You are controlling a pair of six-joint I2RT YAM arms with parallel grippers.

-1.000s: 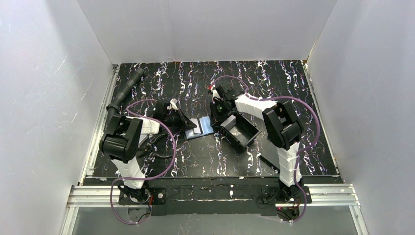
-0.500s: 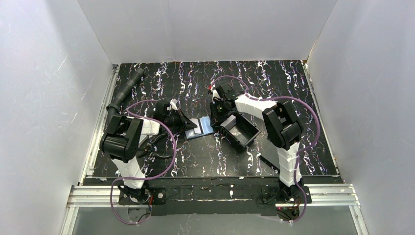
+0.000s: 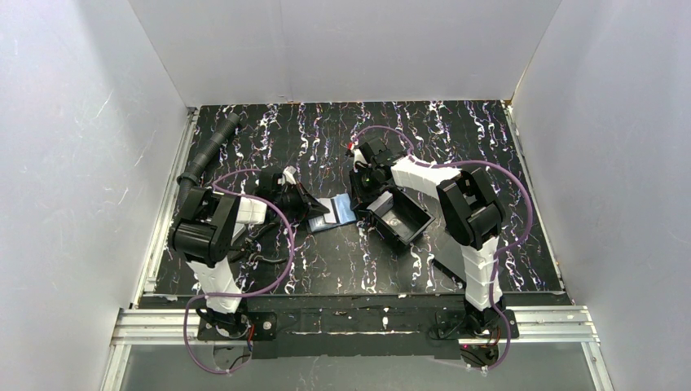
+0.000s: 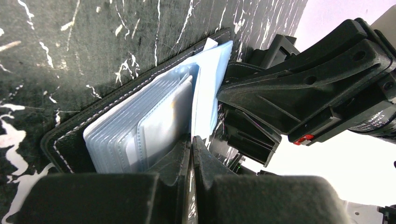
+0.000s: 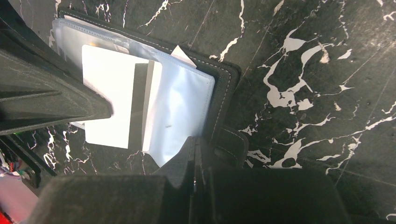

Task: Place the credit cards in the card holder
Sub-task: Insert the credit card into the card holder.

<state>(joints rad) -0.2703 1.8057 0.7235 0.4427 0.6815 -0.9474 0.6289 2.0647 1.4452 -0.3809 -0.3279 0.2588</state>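
Top cam: card holder (image 3: 333,213) tiny, both ends hid under left gripper (image 3: 310,209) & right gripper (image 3: 358,201); pocket detail unreadable.

Black card holder (image 5: 226,88), white-stitched, with pale blue sleeves (image 5: 187,107); white card (image 5: 107,93) with dark stripe; black tabletop (image 5: 303,56), white marbled veins.

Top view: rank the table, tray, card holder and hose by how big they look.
1. table
2. tray
3. card holder and hose: too close to rank. The hose is longer but thin, and the holder is only partly visible.
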